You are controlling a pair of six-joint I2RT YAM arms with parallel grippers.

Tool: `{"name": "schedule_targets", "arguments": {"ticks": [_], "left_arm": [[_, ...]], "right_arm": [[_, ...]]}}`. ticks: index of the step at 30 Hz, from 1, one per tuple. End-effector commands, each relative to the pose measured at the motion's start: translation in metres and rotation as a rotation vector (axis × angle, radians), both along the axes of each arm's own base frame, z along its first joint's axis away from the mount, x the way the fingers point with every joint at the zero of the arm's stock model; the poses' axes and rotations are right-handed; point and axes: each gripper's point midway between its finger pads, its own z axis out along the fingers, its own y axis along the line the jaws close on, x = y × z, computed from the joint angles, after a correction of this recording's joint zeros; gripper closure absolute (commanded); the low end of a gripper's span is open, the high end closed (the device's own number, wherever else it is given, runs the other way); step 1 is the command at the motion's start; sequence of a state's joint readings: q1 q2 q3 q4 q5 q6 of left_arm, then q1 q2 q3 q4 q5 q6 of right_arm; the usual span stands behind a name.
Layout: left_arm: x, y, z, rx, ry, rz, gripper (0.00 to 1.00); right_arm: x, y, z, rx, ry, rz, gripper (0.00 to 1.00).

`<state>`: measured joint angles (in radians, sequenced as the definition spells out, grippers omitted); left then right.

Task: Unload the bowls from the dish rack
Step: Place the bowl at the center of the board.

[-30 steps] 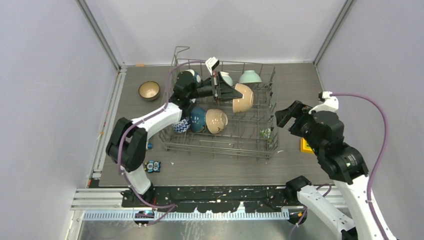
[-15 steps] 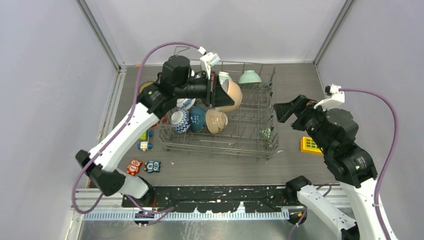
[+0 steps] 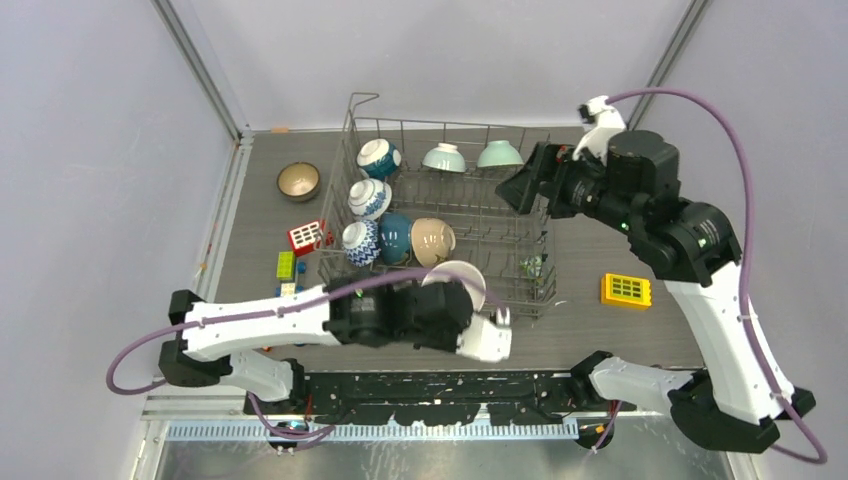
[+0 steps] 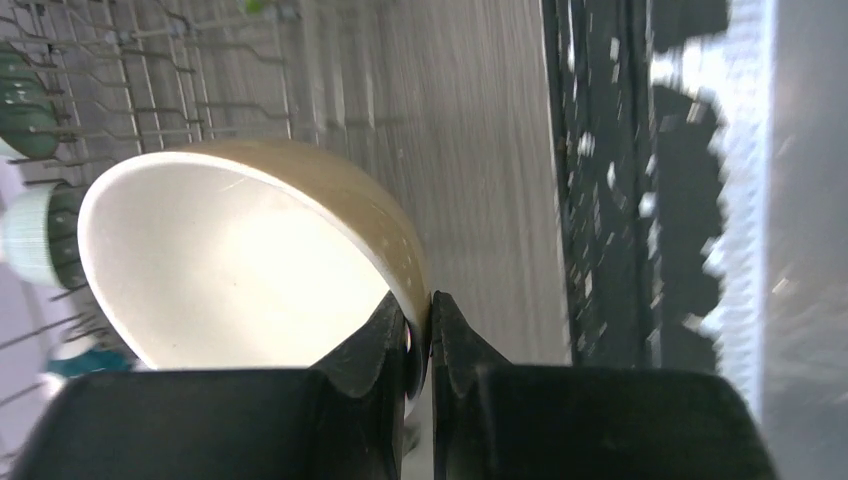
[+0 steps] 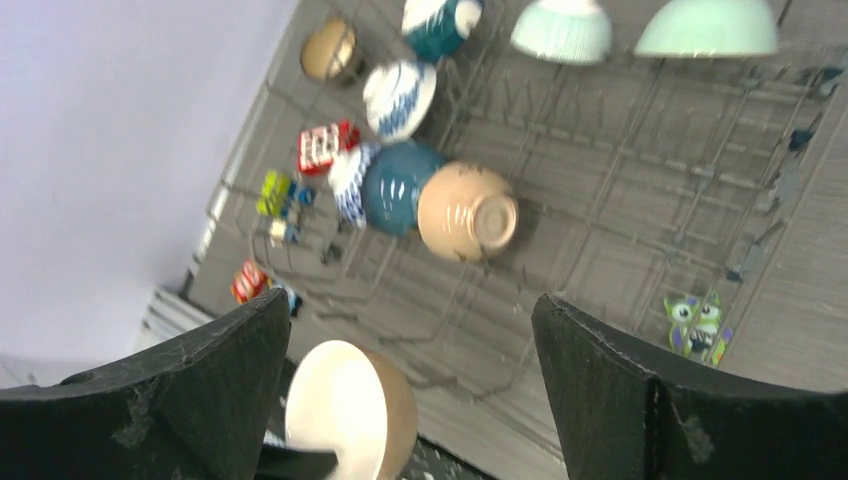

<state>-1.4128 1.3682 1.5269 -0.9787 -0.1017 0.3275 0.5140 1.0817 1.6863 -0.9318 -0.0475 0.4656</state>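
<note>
My left gripper [image 3: 468, 304] is shut on the rim of a beige bowl [image 3: 452, 277], held just in front of the dish rack [image 3: 500, 262] near its front edge. In the left wrist view the fingertips [image 4: 445, 320] pinch the wall of the bowl [image 4: 230, 270], one finger inside and one outside. The bowl also shows in the right wrist view [image 5: 350, 410]. In the rack stand three blue-and-white bowls [image 3: 368, 197], a teal bowl [image 3: 395, 237], a beige bowl [image 3: 432, 240] and two mint bowls [image 3: 499, 153]. My right gripper [image 3: 520, 185] is open and empty above the rack's back right part.
A brown bowl [image 3: 298, 181] sits on the table left of the rack. Toy blocks [image 3: 306, 237] lie along the rack's left side. A yellow block [image 3: 626, 289] lies to its right. A small green monster toy [image 5: 695, 322] sits in the rack's front right corner.
My left arm lifted the beige bowl out of the rack and swung it down to the rack's front edge. My right arm moved from the rack's right side to over its back right.
</note>
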Motion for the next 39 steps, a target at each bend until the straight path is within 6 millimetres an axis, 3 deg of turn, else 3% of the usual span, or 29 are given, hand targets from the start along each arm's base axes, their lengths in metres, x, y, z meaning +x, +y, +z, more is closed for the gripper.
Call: {"name": "schedule_targets", "arguments": {"ticks": [1,7,13,16,23,30,39], "left_arm": [[0.012,0.022,0.006,0.155,-0.378,-0.131,1.00],[-0.013,0.037,0.001,0.196,-0.407,-0.298,1.00],[-0.016,0.055,-0.008,0.288,-0.461,-0.362,1.00],[-0.019,0.054,-0.007,0.273,-0.469,-0.386,1.00],[-0.033,0.050,-0.004,0.240,-0.385,-0.408,1.00],[-0.055,0.044,0.002,0.159,-0.254,-0.415,1.00],[-0.058,0.044,0.010,0.134,-0.238,-0.416,1.00]], "right_arm": [[-0.038,-0.002,-0.035,-0.219,0.130,0.124,0.07],[-0.077,0.010,-0.063,-0.325,0.204,0.287,0.14],[-0.111,0.029,-0.087,-0.404,0.265,0.438,0.22],[-0.111,0.039,-0.093,-0.425,0.257,0.434,0.25],[-0.105,0.070,-0.087,-0.402,0.218,0.447,0.30],[-0.109,0.099,-0.101,-0.472,0.224,0.496,0.36],[-0.109,0.107,-0.119,-0.560,0.242,0.507,0.49]]}}
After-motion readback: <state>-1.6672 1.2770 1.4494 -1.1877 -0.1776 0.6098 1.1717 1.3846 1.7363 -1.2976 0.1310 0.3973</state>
